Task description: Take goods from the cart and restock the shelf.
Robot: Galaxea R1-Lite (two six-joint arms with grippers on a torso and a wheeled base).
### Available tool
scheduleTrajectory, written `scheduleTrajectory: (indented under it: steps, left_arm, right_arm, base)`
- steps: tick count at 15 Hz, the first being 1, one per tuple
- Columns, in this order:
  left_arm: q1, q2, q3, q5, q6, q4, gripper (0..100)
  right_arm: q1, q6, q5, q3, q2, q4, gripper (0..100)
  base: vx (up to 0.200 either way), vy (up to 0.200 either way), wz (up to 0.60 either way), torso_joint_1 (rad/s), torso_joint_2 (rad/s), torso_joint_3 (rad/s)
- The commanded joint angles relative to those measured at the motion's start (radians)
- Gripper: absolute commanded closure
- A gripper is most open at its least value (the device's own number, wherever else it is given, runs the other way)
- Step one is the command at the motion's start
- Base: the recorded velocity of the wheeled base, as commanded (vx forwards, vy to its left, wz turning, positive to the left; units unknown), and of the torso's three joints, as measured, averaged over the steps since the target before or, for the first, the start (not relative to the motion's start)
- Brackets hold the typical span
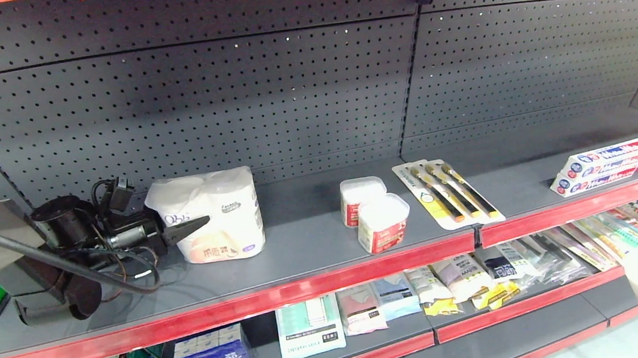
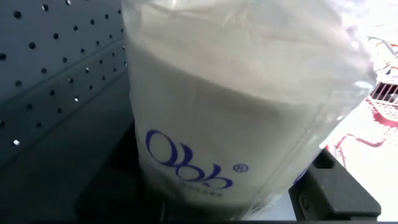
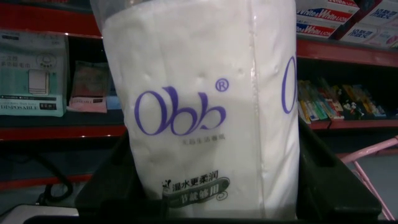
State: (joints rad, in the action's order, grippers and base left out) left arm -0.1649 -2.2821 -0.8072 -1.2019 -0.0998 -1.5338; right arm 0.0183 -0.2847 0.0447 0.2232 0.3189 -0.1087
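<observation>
— Now, the left gripper (image 1: pixel 201 214): position and state?
— Left of the head frame, lying low over the grey top shelf (image 1: pixel 313 248). Its fingers bracket a white toilet paper pack (image 1: pixel 224 209). One dark finger lies across the pack's front face and the other is hidden behind it. The wrist view shows the pack wedged between both fingers. Recorded as clamped on the pack.
— Where does that pack stand?
— Upright on the shelf, left of centre in the frame, near the perforated back panel (image 1: pixel 289 90). It is well apart from the two cotton swab tubs (image 1: pixel 382 225) at centre.
— And the right gripper (image 3: pixel 217 193)?
— Closed about a second toilet paper pack (image 3: pixel 205 106), which stands upright between its fingers, in front of the lower shelves.
— Other stock noted?
— A toothbrush card (image 1: pixel 448 191) lies flat just right of the tubs. Toothpaste boxes (image 1: pixel 608 165) sit at the right edge. Tissue packets (image 1: pixel 210 355) are on the lower shelf, bottom left of the frame.
</observation>
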Motion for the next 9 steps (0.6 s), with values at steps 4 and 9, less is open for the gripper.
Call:
scheduleTrajectory:
  steps: [4, 9]
  left_arm:
    - [-0.039, 0.076, 0.069, -0.015, -0.009, -0.015, 100]
    - [-0.091, 0.133, 0.203, -0.068, -0.003, -0.037, 100]
  right_arm:
    - [0.0, -0.001, 0.0, 0.001, 0.0, 0.0, 100]
    - [0.0, -0.001, 0.0, 0.005, 0.008, 0.0, 100]
  base:
    - [0.0, 0.0, 0.0, 0.0, 0.0, 0.0]
    - [0.0, 0.0, 0.0, 0.0, 0.0, 0.0]
